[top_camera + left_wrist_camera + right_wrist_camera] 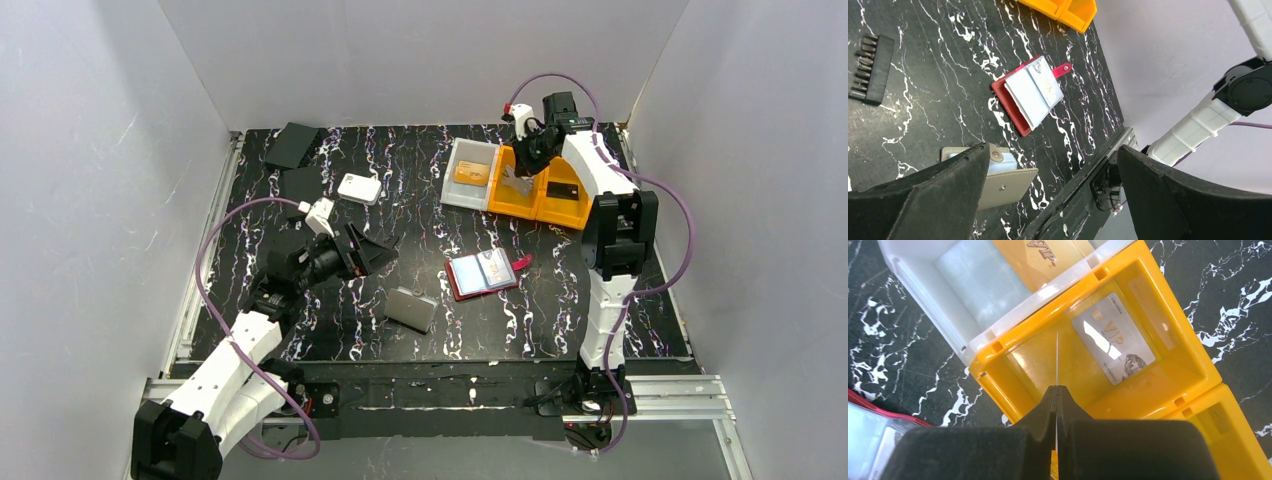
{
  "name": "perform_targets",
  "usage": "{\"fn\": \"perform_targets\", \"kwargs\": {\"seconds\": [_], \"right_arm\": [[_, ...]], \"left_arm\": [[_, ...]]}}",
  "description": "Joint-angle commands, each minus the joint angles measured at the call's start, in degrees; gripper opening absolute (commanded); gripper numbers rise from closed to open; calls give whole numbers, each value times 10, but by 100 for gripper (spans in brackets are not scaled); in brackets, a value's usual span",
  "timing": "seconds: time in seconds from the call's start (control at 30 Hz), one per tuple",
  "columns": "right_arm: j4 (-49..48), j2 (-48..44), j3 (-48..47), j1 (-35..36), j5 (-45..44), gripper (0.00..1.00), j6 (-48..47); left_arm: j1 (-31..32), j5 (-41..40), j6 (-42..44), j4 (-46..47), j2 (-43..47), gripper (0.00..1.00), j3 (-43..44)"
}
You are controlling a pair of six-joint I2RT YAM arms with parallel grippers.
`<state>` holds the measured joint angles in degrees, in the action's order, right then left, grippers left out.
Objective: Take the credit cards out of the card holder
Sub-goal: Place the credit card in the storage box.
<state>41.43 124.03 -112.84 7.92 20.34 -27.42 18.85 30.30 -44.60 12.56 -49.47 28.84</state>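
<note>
The dark red card holder (482, 274) (1028, 95) lies open on the table, clear sleeve pages up and snap tab to the right. My right gripper (527, 150) (1056, 388) is shut on a thin credit card (1057, 360), seen edge-on above a yellow bin (998, 347). A silver card (1113, 340) lies flat in that bin. An orange-gold card (472, 173) (1043, 255) rests in the white bin (452, 190). A dark card (563, 190) sits in the second yellow bin. My left gripper (385, 250) (1053, 155) hovers open and empty left of the holder.
A flat grey case (410, 310) (1008, 182) lies just below the left gripper. A white rounded box (359, 188) and two dark flat items (292, 145) sit at the back left. A black bit rack (873, 70) lies on the table.
</note>
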Motion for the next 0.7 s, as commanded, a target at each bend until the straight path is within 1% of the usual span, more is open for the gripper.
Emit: {"fn": "perform_targets", "kwargs": {"seconds": [0.0,0.23,0.37,0.67], "right_arm": [[23,9,-28,2,-33,1,-41],[66,39,-49,16,-49,1,-102],[79,46,-49,32,-73,1,-142],[86,61,-52,55,-111,1,-207]], "left_arm": [[-4,14,2,-3,10,98,-9],[-3,18,1,-3,10,98,-12],[-4,19,1,-3,10,98,-15],[-3,19,-3,-4,14,98,-22]]}}
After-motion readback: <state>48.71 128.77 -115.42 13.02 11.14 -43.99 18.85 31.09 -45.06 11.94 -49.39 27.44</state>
